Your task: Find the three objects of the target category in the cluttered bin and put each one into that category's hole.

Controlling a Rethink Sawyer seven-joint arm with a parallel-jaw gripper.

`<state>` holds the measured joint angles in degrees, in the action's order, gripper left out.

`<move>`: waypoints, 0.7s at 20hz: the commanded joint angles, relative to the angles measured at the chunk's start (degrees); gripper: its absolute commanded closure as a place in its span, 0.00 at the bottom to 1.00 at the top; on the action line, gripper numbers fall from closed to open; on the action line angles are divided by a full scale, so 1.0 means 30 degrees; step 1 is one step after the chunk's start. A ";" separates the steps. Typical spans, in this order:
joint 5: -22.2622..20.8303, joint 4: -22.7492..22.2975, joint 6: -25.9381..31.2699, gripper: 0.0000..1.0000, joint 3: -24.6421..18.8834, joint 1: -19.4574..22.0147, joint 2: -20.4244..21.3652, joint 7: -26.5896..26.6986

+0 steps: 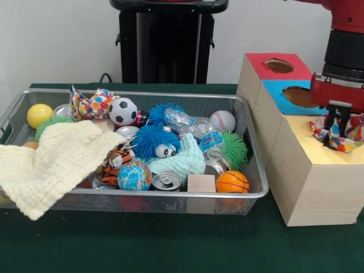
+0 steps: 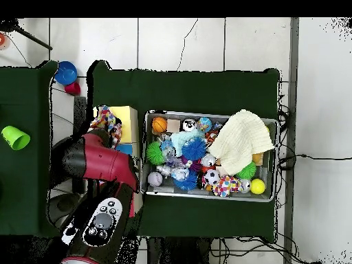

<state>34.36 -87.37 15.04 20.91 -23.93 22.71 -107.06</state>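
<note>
The claw (image 1: pixel 338 126) hangs over the biggest wood box (image 1: pixel 318 176), w/ its black fingers (image 1: pixel 330 122) pinched on a soft confetti cloth (image 1: pixel 340 132). The cloth sags flat & crumpled across the yellow top, its long way going side to side, covering the spot where the hole would be. Another confetti cloth (image 1: pixel 91 104) sits bunched in the far left corner of the wire mesh bin (image 1: pixel 170 196), pointy tip up, near a soccer ball (image 1: pixel 123 111). A waffle yellow cloth (image 1: pixel 54 165) droops over the bin's rim onto the green surface (image 1: pixel 142 244).
</note>
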 commanded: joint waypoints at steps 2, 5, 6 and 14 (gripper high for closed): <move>0.0538 -0.1664 0.3160 1.00 -0.1308 -0.0782 -0.2417 -0.5962; 0.0546 -0.1431 0.3616 1.00 -0.1028 -0.0929 -0.2690 -0.6413; 0.0508 -0.1229 0.3659 1.00 -0.0827 -0.0941 -0.2950 -0.6560; -0.0614 -0.0255 -0.0416 1.00 -0.0885 0.0317 -0.4463 -0.4623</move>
<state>35.27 -85.54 14.55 24.17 -25.61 19.40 -112.01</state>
